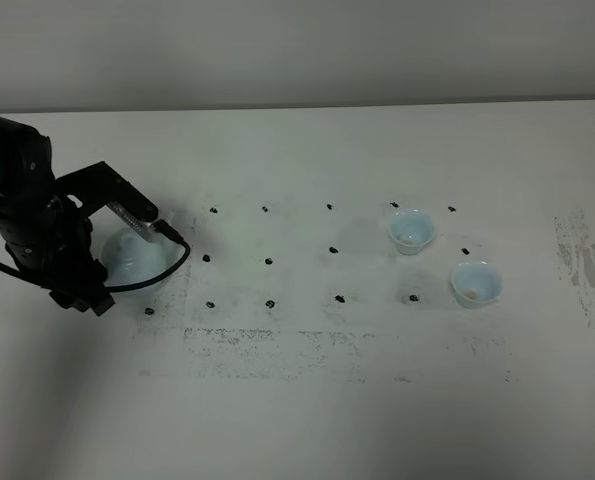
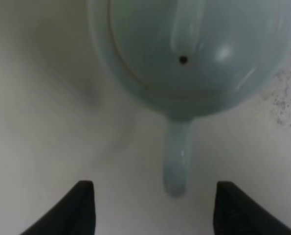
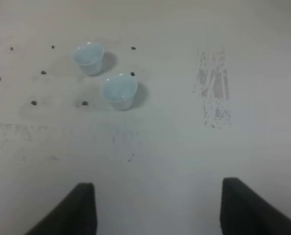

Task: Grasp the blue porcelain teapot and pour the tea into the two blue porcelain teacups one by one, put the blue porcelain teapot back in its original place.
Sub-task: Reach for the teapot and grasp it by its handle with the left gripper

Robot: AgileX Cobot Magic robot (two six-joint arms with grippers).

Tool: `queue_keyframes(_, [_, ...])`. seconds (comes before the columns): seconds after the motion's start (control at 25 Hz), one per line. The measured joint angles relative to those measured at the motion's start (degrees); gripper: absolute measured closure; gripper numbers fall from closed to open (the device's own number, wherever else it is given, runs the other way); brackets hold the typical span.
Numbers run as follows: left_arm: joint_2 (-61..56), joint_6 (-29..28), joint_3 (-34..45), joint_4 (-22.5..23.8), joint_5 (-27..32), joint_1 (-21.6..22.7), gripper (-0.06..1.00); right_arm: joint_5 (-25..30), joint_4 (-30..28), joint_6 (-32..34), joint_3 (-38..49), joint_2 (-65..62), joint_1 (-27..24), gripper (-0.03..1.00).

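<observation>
Pale-blue glossy round porcelain teapot (image 1: 137, 262) is sitting mid-left on tabletop (image 1: 377, 400); left fingers (image 2: 79, 210) & right fingers (image 3: 81, 210) are gaping, empty.

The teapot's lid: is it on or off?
On. The lid, with its small vent hole, sits in the teapot top.

No readable text, labels, numbers

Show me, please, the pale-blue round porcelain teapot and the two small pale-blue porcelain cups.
teapot (image 2: 204, 49): left wrist view, lid.
farther cup (image 1: 412, 230): exterior high view, inner bowl.
nearer cup (image 1: 475, 283): exterior high view, inner bowl.
</observation>
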Motion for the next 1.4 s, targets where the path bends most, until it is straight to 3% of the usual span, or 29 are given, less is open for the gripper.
queue_keyframes(0.6, [0.75,2.56,0.00,-2.76,-4.56,-1.29,0.47,0.00,0.00,0.00,0.00,0.00,0.00,0.44])
queue_keyframes(0.88, [0.75,-2.69,0.00,-2.99,-4.49,-1.29,0.47,0.00,0.00,0.00,0.00,0.00,0.00,0.44])
queue_keyframes(1.4, [0.75,-3.35,0.00,-2.99,-5.66,-1.29,0.47,0.00,0.00,0.00,0.00,0.00,0.00,0.44])
